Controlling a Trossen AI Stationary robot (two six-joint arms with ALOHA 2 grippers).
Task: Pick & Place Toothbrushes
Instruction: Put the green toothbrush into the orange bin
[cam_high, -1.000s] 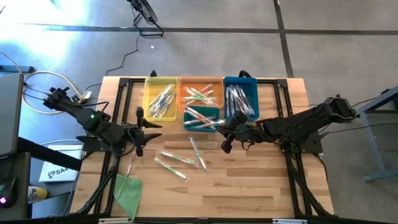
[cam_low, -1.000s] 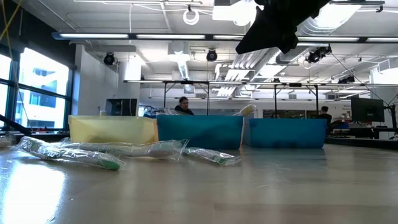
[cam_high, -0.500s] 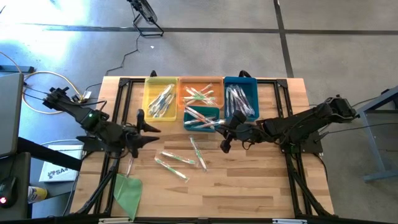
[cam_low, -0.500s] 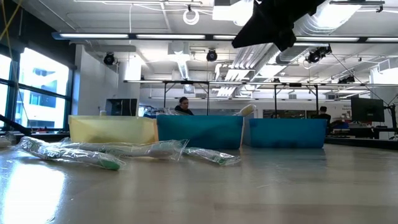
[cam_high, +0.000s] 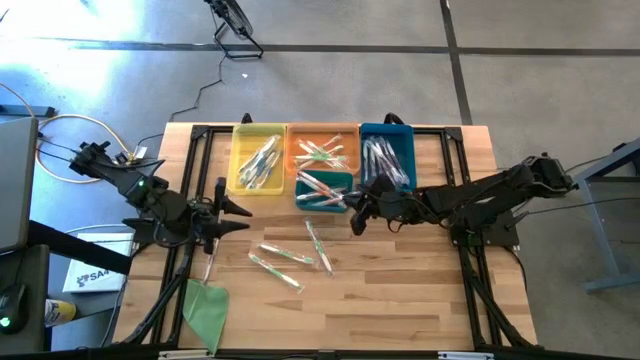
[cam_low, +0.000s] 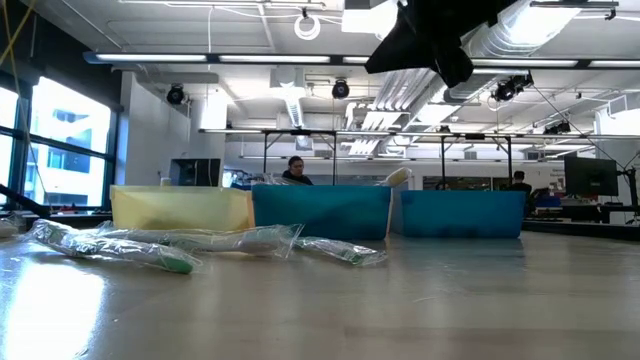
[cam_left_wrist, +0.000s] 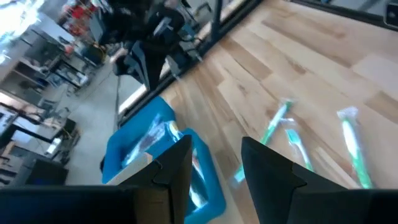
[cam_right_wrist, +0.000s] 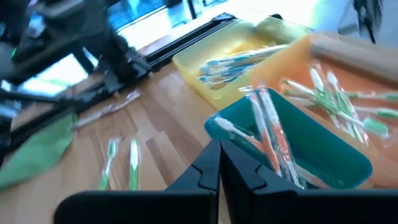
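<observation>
On the wooden table (cam_high: 400, 300), the right gripper (cam_high: 355, 217) — fingers pressed shut, empty — has drifted toward twelve o'clock beside the teal bin (cam_high: 324, 189). The left gripper (cam_high: 222, 212), jaws parted and empty, has swung round. Loose toothbrushes (cam_high: 283, 254) wait at centre; wrapper colours are hard to read.

Pale planked wood, smooth, for the table (cam_high: 400, 290); glossy clear plastic wrap around toothbrushes (cam_high: 283, 254) right of the left gripper (cam_high: 222, 205); smooth matt plastic bins (cam_high: 318, 186).
</observation>
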